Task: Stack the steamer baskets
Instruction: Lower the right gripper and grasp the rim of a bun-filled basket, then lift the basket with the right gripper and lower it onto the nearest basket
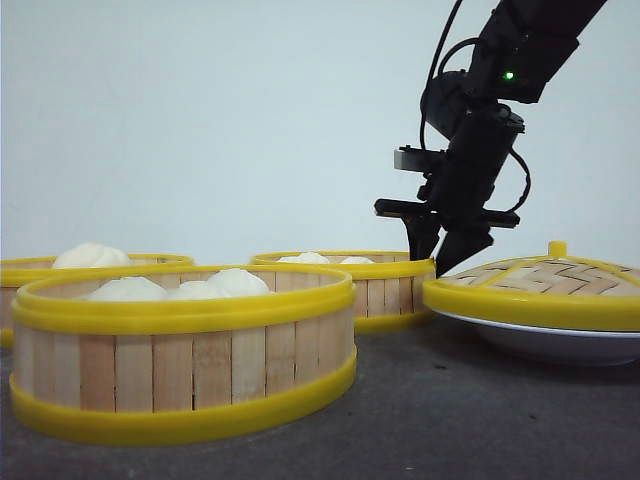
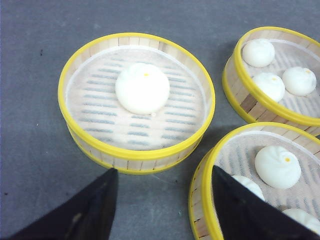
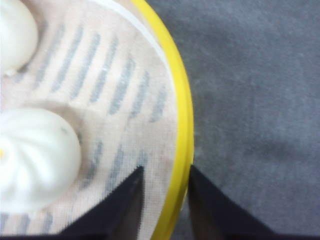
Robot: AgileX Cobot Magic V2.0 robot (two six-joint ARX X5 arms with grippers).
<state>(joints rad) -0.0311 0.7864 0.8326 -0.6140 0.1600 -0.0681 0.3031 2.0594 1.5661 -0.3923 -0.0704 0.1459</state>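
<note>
Dark grey table (image 1: pixel 450 410) lying under plain white wall (image 1: pixel 200 120). Three baskets sitting upright, openings up: near (image 1: pixel 185 350), far left (image 1: pixel 30 275), middle (image 1: pixel 370 280). Right fingers (image 3: pixel 165 200) straddling middle basket's rim, narrow. Left fingers (image 2: pixel 160 200) hanging wide, holding nothing.

Woven lid (image 1: pixel 545 280) (yellow-rimmed) rests on white plate (image 1: pixel 545 345).

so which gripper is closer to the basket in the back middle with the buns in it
Right. The right gripper straddles the rim of that middle basket, one finger inside and one outside. The left gripper hangs open above the table, between the single-bun basket and another one.
</note>
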